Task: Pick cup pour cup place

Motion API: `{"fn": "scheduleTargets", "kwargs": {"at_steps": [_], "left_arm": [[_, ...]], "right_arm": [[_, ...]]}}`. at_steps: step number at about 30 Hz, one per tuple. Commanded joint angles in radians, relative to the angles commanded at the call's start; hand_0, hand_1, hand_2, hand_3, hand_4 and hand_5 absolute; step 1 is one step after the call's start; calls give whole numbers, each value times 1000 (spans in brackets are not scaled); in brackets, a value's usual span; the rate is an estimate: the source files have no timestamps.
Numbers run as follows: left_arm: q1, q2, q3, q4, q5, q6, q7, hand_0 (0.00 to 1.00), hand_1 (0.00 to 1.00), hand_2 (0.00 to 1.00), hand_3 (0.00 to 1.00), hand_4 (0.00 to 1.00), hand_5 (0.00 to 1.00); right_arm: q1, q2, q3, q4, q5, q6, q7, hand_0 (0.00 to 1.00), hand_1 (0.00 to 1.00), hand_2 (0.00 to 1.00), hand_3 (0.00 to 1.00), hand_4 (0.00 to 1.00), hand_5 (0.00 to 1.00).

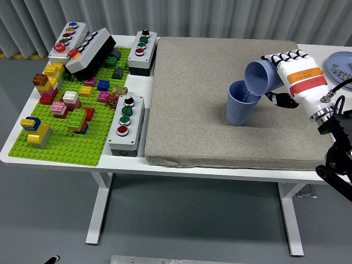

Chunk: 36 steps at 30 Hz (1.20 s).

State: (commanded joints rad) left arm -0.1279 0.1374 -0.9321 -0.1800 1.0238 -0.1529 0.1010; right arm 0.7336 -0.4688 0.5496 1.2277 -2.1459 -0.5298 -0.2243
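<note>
A blue ribbed cup [241,106] stands upright on the grey mat [220,99], right of centre. Directly above its rim, a second blue cup [260,76] is tipped on its side with its mouth pointing down-left over the standing cup. My right hand [280,74], white with an orange band, is shut on the tilted cup, with fingers curled over its far side. What is inside either cup cannot be seen. My left hand is out of the picture.
A green brick baseplate [71,118] with several coloured bricks lies at the left. Button boxes [126,125] [142,51] [68,41] stand beside and behind it. A blue plate [341,66] with small objects sits at the right edge.
</note>
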Motion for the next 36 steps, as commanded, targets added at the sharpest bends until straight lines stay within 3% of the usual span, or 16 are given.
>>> {"fn": "scheduleTargets", "kwargs": {"at_steps": [36], "left_arm": [[-3,0,3,0,-2,0,-1,825,783,840,761,573,998]], "right_arm": [[13,-6,-11,10,-36,-20,-47,804,635,551,601,711,232]]}}
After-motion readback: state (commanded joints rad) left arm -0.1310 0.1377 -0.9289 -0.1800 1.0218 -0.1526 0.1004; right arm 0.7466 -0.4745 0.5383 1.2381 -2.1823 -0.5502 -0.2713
